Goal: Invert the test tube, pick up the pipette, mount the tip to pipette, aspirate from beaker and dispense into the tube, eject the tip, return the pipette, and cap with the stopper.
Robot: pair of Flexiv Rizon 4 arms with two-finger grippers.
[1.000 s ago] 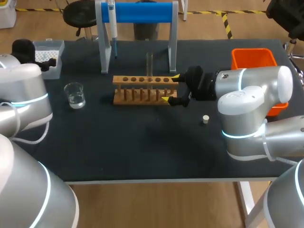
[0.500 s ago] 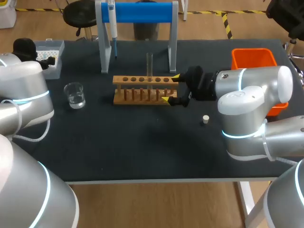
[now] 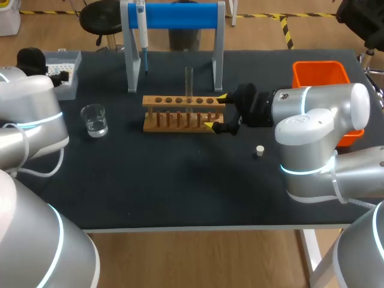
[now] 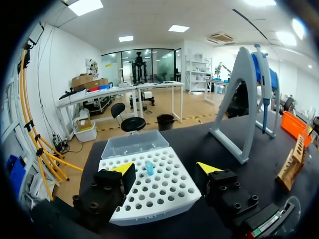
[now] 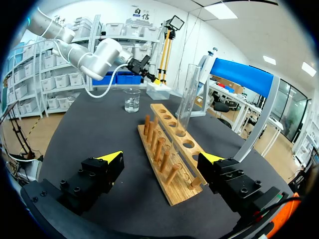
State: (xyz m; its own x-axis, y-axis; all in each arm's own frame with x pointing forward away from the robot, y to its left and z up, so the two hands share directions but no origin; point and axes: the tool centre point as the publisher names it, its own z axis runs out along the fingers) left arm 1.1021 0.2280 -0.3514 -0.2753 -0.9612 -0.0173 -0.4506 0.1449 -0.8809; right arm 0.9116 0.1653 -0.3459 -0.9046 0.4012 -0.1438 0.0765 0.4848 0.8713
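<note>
- Your right gripper (image 3: 216, 111) is spread wide at the right end of the wooden rack (image 3: 180, 114). The rack's end lies between the fingers, and neither finger looks to touch it.
- The test tube (image 3: 188, 81) stands upright in a hole of the rack's far row, near the middle. The inverting step looks done, so I judge the pipette pick-up to be the step in hand.
- Draw the right gripper straight back to the right. A sideways nudge to the rack could rock the tall tube.
- Your left gripper (image 4: 166, 168) is also spread and holds nothing. It hangs over the tip box (image 4: 154, 194) at the far left, where a single blue tip (image 4: 149, 168) shows in the grid.
- The pipette (image 3: 142, 36) hangs on the left end of the blue stand (image 3: 180, 15), far from you and beside its left post.
- Close on the pipette's body below the hook, with the fingers square to it. Lift it up off the bar before you pull away, and keep clear of the post.
- The beaker (image 3: 95, 120) sits left of the rack. The stopper (image 3: 260, 150) lies right of the rack, close to the near side of the right gripper.
- No label or writing can be read on any of these things.
</note>
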